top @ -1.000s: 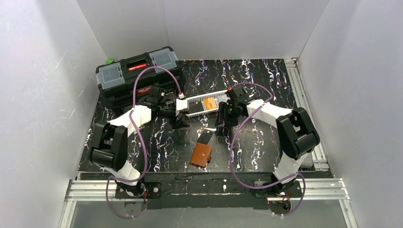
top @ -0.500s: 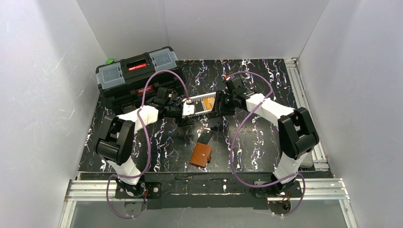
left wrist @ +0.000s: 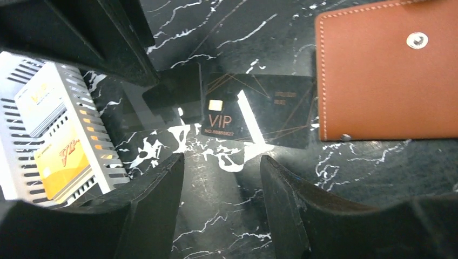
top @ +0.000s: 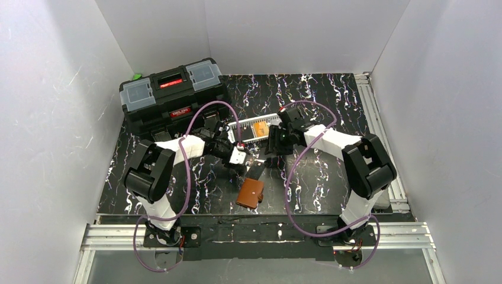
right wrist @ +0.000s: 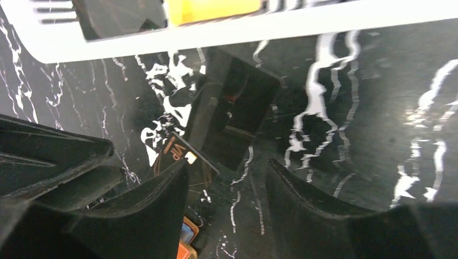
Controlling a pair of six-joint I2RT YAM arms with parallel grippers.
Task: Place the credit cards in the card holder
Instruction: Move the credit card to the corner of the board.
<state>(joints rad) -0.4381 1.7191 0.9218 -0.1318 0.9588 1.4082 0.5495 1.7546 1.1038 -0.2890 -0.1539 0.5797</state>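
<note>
One dark VIP card (left wrist: 254,110) lies flat on the marble-patterned table (top: 331,171), just beside the brown card holder (left wrist: 389,70). The holder sits closed, snap facing up, toward the near edge at the middle. Orange cards (left wrist: 59,159) rest in the white slotted basket (left wrist: 102,162) farther back: two, it looks like, though the slats hide part. The left gripper (left wrist: 221,199) hovers over the dark card, fingers spread wide, carrying nothing. The right gripper (right wrist: 227,210) hangs just to the right, between basket and card, also wide apart and empty. A black toolbox (top: 171,94) stands at the far left.
</note>
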